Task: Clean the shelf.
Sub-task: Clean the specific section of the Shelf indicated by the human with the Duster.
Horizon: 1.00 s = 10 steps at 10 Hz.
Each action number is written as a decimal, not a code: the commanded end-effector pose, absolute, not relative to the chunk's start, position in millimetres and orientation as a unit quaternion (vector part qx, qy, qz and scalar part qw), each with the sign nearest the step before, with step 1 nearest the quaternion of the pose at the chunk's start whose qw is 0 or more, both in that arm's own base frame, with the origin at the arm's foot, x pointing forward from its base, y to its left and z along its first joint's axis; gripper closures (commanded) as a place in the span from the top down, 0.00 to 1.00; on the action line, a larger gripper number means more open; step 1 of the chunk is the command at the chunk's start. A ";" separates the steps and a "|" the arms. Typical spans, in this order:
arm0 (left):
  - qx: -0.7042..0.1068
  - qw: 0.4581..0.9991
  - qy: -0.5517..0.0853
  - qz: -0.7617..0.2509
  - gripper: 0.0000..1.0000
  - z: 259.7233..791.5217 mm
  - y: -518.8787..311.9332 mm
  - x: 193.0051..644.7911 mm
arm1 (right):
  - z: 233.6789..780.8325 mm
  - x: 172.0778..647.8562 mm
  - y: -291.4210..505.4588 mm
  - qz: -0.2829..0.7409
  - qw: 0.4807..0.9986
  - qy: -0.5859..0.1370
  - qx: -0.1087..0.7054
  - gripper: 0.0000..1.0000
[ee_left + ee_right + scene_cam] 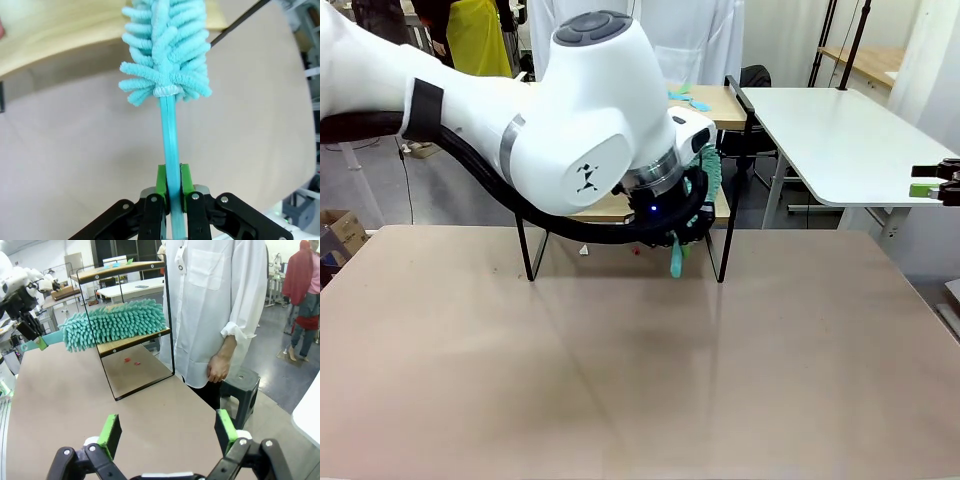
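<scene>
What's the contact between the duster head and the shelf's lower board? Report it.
Touching. The right wrist view shows the duster head lying along the shelf's lower board, fibres on the wood, no gap.

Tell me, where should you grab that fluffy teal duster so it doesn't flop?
Grab the thin, flat teal handle from its free end, away from the fluffy head. Its flat sides give a firm pinch; the soft head would squash. The robot's left hand is shut on the handle just that way.
</scene>
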<state>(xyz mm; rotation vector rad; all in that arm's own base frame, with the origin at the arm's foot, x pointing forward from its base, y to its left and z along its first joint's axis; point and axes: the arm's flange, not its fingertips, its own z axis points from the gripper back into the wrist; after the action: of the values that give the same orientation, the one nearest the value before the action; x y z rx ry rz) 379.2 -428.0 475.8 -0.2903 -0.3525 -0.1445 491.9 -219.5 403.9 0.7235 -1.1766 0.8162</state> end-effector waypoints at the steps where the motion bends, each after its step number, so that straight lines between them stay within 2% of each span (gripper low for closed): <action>1: -0.122 0.979 -0.149 -0.064 0.13 486.3 -402.5 378.6 | 406.9 492.0 -218.0 0.369 0.694 -0.527 0.323 1.00; 4: -0.080 0.987 -0.134 -0.034 0.13 487.5 -368.0 378.1 | 406.9 492.0 -218.0 0.369 0.694 -0.527 0.323 1.00; 10: 0.073 0.992 -0.106 -0.021 0.13 491.1 -322.5 367.0 | 406.9 492.0 -218.0 0.369 0.694 -0.527 0.323 1.00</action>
<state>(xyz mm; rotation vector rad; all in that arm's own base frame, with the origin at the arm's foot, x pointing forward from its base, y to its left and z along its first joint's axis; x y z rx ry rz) 371.7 -327.9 488.6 0.0925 -0.2167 -0.0665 491.9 -219.5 403.9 0.7235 -1.1765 0.8162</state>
